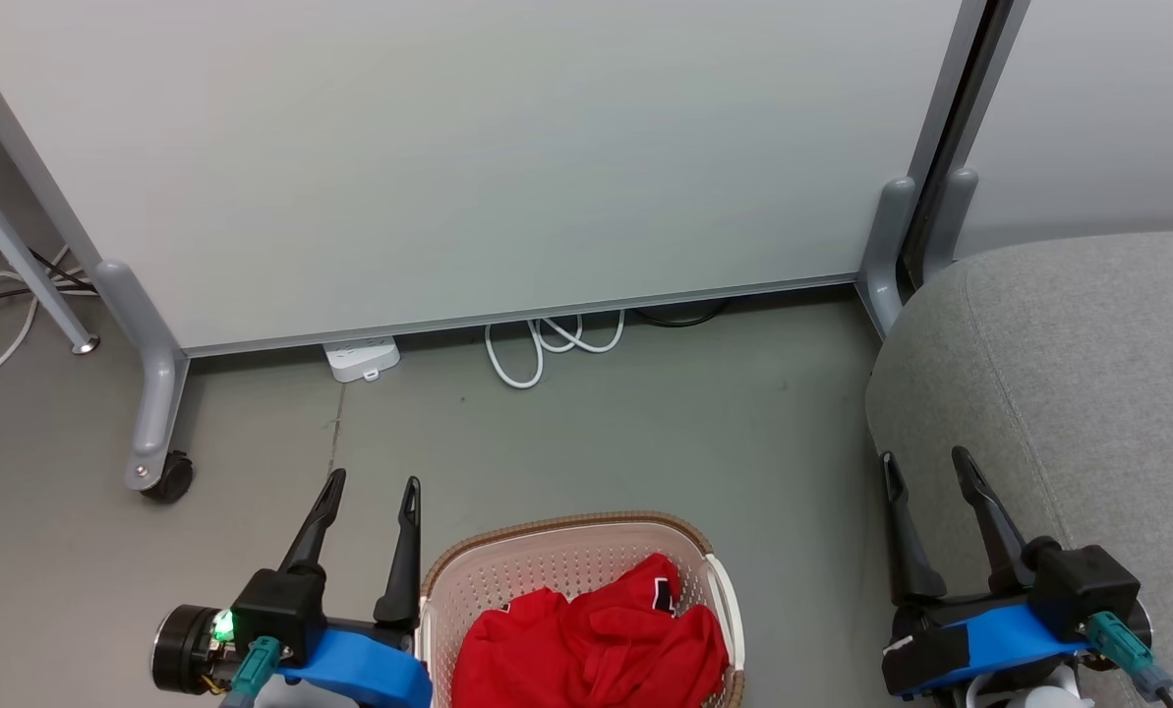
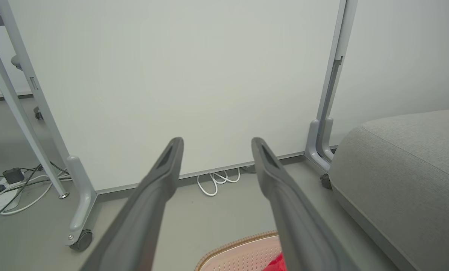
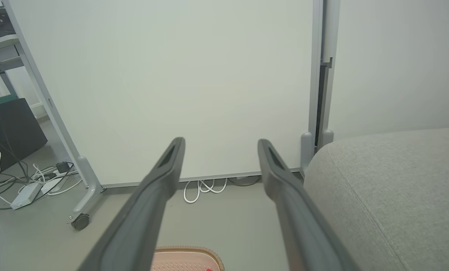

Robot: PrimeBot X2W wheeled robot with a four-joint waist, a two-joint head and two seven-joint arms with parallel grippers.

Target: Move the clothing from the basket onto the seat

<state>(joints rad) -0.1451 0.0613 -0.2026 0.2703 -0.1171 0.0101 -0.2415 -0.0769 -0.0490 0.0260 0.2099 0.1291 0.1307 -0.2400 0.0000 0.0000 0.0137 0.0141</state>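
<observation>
**Head view.** The basket stands on the floor just in front of the robot, between its two arms. The clothing lies inside it as a crumpled red heap, with a bit of black-and-white trim showing at the top. None of it is on the seat, which takes up the right side, near the basket but apart from it. The left jaws sit just beside the basket's left rim, their fingers spread wide and holding nothing. The right jaws are just as wide and just as empty, their fingers over the seat's near edge. I read this as a ready stance — the load is centred so either arm can reach in, and the drop-off is close on the right so the carry is short.

**Left wrist view.** The two fingers stand well apart, with only floor and the white partition between them. The basket's woven-look rim and a scrap of red cloth show at the bottom edge, by the right-hand finger. The jaws therefore point past the basket, not into it, and I judge they would have to tip down before any grasp. The seat's rounded corner rises at the right.

**Right wrist view.** Again the fingers are fully parted with nothing gripped. The basket's rim shows at the bottom edge, and the seat lies close along the right — this arm looks the better placed for setting the garments down.
</observation>
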